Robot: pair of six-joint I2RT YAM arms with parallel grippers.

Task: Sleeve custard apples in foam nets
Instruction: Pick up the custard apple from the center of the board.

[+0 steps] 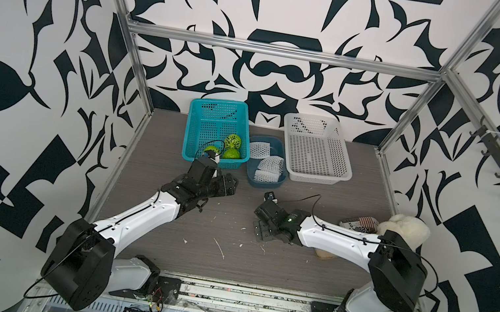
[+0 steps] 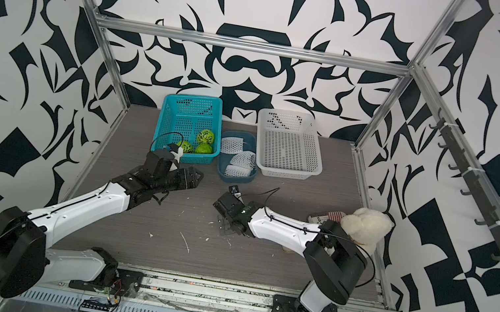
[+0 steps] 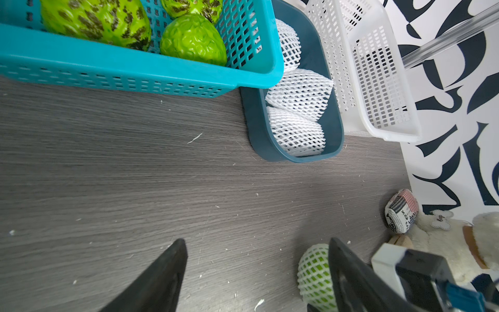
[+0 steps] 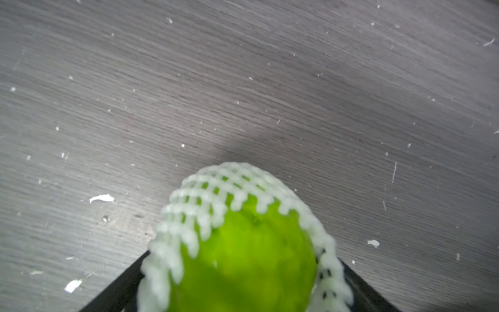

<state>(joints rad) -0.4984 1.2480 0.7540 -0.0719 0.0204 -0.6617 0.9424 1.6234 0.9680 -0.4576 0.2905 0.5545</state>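
Your left jaws are spread and hold nothing, over bare desk (image 3: 135, 175) just short of the teal basket's (image 1: 190, 129) near edge. Three custard apples (image 1: 233, 141) crowd its near right corner. Your right jaws flank a sleeved custard apple (image 4: 248, 248), lower centre of the wrist view. Pinching or not, can't tell. Spare foam nets (image 1: 269, 167) fill the blue tray (image 1: 262, 185), centre frame. Open desk between the arms.
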